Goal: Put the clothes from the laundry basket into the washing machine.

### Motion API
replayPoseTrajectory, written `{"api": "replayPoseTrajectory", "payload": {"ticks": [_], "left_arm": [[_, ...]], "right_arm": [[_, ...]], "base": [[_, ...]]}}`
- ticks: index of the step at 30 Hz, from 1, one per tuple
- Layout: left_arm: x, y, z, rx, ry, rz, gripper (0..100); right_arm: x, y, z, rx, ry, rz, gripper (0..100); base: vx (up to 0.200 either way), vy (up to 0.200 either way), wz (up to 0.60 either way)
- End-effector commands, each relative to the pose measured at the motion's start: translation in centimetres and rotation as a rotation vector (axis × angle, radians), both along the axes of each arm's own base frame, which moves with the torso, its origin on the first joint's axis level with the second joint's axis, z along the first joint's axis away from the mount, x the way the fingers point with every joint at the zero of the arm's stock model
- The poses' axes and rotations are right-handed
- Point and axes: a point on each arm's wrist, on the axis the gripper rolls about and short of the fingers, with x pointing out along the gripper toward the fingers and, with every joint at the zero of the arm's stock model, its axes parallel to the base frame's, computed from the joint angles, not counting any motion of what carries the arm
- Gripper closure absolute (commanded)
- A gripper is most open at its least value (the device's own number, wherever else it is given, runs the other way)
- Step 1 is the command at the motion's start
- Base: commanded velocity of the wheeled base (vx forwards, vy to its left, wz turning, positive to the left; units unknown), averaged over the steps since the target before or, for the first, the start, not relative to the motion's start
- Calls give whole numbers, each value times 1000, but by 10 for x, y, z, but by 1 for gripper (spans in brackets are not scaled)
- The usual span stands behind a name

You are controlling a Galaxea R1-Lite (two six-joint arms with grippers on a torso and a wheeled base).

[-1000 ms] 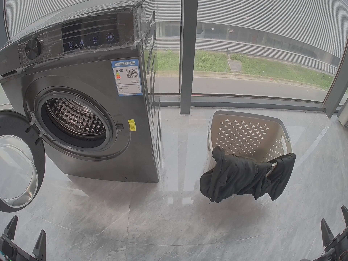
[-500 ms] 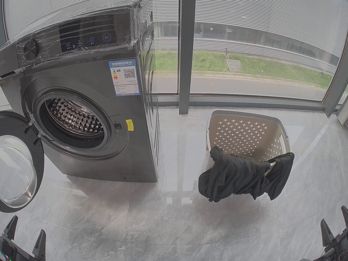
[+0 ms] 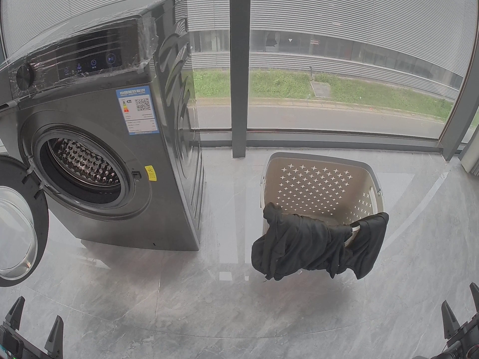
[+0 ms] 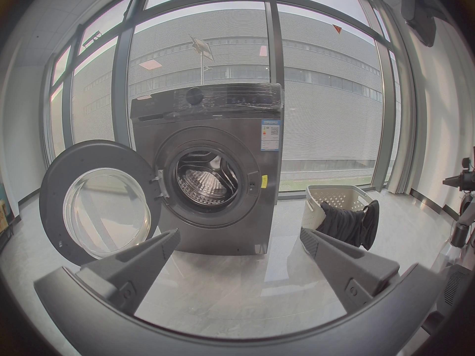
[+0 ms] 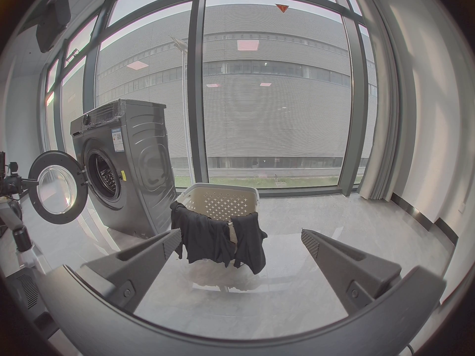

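Observation:
A grey washing machine (image 3: 100, 125) stands on the left of the head view with its round door (image 3: 20, 225) swung open and the steel drum (image 3: 82, 163) showing. To its right on the floor stands a beige laundry basket (image 3: 319, 185) with dark clothes (image 3: 309, 245) draped over its near rim. My left gripper (image 3: 35, 320) is low at the near left, open and holding nothing. My right gripper (image 3: 461, 307) is low at the near right, open and holding nothing. Both are well short of the basket (image 5: 217, 201) and the clothes (image 5: 215, 236). The machine (image 4: 213, 169) faces the left wrist camera.
Floor-to-ceiling windows and a dark pillar (image 3: 239, 66) run behind the machine and basket. Grey marble floor (image 3: 209, 300) lies open between me and both. A curtain (image 5: 381, 124) hangs at the far right of the room.
The whole head view has shifted: machine and basket sit further left in the picture, so the camera has moved sideways to the right. Both grippers have moved along with me and stay open.

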Motion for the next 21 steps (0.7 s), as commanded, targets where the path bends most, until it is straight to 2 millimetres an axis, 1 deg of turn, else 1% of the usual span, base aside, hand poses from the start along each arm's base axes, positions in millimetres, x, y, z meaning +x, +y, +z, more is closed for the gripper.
{"api": "replayPoseTrajectory", "payload": {"ticks": [1, 9, 21], "left_arm": [[0, 0, -5, 6, 3, -2, 0], [0, 0, -5, -5, 1, 0, 0], [0, 0, -5, 1, 1, -9, 0]], "right_arm": [[-1, 0, -3, -1, -6, 0, 0], [-1, 0, -3, -1, -6, 0, 0], [-1, 0, -3, 1, -6, 0, 0]], "base": [[0, -200, 0], [0, 0, 0], [200, 0, 0]]}}
